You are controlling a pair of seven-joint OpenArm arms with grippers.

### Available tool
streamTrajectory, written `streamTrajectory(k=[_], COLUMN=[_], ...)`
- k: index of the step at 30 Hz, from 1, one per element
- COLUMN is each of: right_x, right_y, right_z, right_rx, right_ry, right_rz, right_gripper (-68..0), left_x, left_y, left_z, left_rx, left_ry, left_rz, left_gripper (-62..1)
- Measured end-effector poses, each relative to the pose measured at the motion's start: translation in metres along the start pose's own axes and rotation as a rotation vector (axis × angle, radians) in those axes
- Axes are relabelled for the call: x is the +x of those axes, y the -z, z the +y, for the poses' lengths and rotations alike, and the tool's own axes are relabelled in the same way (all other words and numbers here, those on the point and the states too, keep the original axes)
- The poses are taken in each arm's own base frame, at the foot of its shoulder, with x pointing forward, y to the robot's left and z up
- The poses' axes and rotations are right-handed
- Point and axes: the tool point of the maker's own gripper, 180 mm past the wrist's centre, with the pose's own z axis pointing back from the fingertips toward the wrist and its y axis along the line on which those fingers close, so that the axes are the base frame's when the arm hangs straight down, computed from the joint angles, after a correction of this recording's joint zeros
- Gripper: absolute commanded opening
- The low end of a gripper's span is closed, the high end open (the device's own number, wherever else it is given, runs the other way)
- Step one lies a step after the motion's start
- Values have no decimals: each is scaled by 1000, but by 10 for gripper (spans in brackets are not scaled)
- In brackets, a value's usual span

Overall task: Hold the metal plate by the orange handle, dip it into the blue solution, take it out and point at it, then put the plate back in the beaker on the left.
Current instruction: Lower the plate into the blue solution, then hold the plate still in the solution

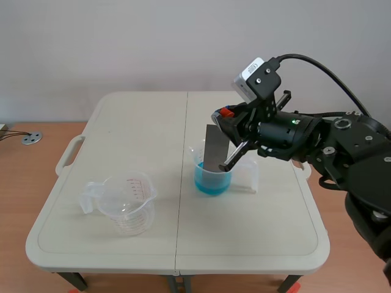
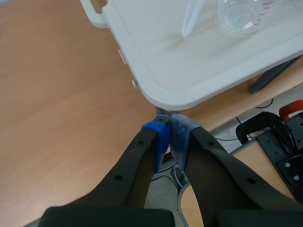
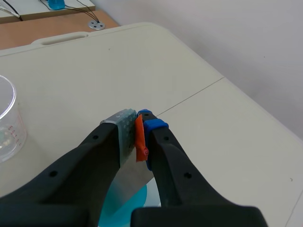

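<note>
Right fingers (image 3: 150, 126): closed tight on the orange handle, which is pressed between the grey pad and the blue pad; nothing else is held.
Orange handle (image 3: 140, 137): a thin orange strip, clamped between the tips of the right fingers, at the upper end of the metal plate.
Metal plate (image 1: 215, 148): a flat grey sheet, hung below the right fingers and held nearly upright; its lower end is inside the beaker of blue solution, at or just under the liquid's surface. How deep it sits cannot be told.
Beaker of blue solution (image 1: 212, 177): clear, with a spout and a handle, stood on the counter directly under the right fingers, about a third filled with blue liquid.
Left fingers (image 2: 176, 137): closed on nothing, the two pads meeting tip to tip; they are held off the counter's near edge, over the wooden floor (image 2: 57, 94).
Empty beaker (image 1: 125, 204): clear with red markings, stood on the counter ahead of the left fingers and well apart from the right fingers.
Counter (image 1: 134, 122): pale folding top with a centre seam, bearing both beakers.
</note>
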Motion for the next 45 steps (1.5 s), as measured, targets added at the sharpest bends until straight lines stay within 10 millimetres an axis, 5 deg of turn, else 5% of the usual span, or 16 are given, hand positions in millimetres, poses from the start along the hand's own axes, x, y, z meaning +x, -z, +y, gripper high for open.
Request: streamTrajectory(k=[34, 45], right_x=[1, 1], right_y=[2, 2], right_z=[1, 1], right_rx=[2, 2], right_ry=[-5, -5], right_rz=[1, 1], right_gripper=[-662, -662], left_x=[-6, -13], left_y=[0, 11], left_z=[-1, -29], left_rx=[-3, -68], left_ry=[0, 54], left_rz=[35, 68], left_gripper=[-594, -594])
